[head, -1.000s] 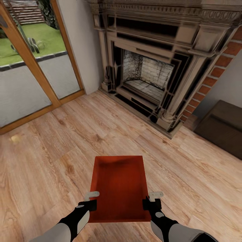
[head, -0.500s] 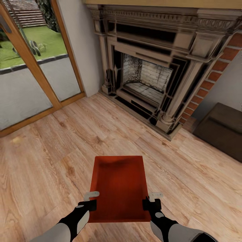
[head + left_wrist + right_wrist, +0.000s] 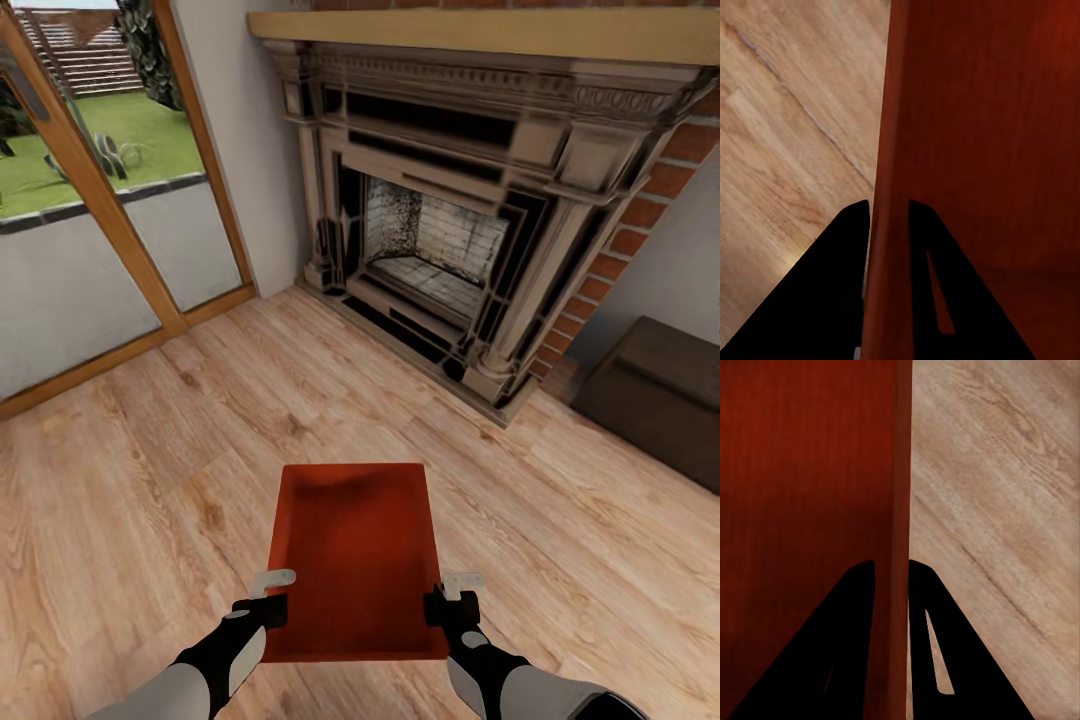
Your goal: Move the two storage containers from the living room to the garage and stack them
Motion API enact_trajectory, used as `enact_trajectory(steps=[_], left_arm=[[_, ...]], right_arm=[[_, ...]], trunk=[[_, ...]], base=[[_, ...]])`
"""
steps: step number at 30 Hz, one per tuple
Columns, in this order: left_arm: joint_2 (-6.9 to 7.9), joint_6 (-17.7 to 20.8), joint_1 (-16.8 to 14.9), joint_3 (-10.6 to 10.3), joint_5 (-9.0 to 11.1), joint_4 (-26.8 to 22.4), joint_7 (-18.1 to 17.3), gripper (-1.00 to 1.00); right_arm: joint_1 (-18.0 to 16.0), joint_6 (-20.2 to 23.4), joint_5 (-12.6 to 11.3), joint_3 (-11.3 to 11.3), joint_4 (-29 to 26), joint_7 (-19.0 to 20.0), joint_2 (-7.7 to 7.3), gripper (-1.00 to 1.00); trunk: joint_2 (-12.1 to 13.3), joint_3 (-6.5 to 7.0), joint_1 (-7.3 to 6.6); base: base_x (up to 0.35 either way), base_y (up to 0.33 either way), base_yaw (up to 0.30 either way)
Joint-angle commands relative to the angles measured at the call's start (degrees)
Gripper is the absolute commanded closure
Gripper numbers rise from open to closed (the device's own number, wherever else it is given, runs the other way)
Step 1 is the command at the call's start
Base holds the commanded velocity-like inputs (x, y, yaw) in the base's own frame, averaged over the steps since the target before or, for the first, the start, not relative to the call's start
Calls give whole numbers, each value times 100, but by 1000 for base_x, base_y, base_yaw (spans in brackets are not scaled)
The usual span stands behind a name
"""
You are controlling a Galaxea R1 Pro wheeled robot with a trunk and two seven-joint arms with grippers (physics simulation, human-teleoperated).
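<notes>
Wrist views: fingers [image 3: 844, 255] astride container [image 3: 355, 560] walls.

The left gripper [image 3: 886, 225] presents two black, wedge-shaped fingers [image 3: 825, 292], one on each side of a thin upright wall of the storage container [image 3: 975, 112]. The wall sits between the fingers, which close against both its faces. The container's red-orange inner surface lies on one side of the wall. On the other side lies light wood-plank floor [image 3: 787, 127], its boards running diagonally.
</notes>
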Motion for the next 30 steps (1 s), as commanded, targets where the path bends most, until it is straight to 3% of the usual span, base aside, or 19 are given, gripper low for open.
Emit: enact_trajectory(steps=[1,4,30], left_arm=[[-2,32,3,136,-16,-6,79,100],[-2,32,3,136,-16,-10,82,100],[-2,23,3,136,-16,-23,81,100]], right_arm=[[-4,2,49,-272,-29,-2,5,100],[-4,-1,52,-272,-29,-1,7,100],[-4,-3,50,-272,-29,1,2,100]], trunk=[[39,24,-22],[160,106,-88],[160,346,-88]], base=[[0,0,0],[0,0,0],[0,0,0]])
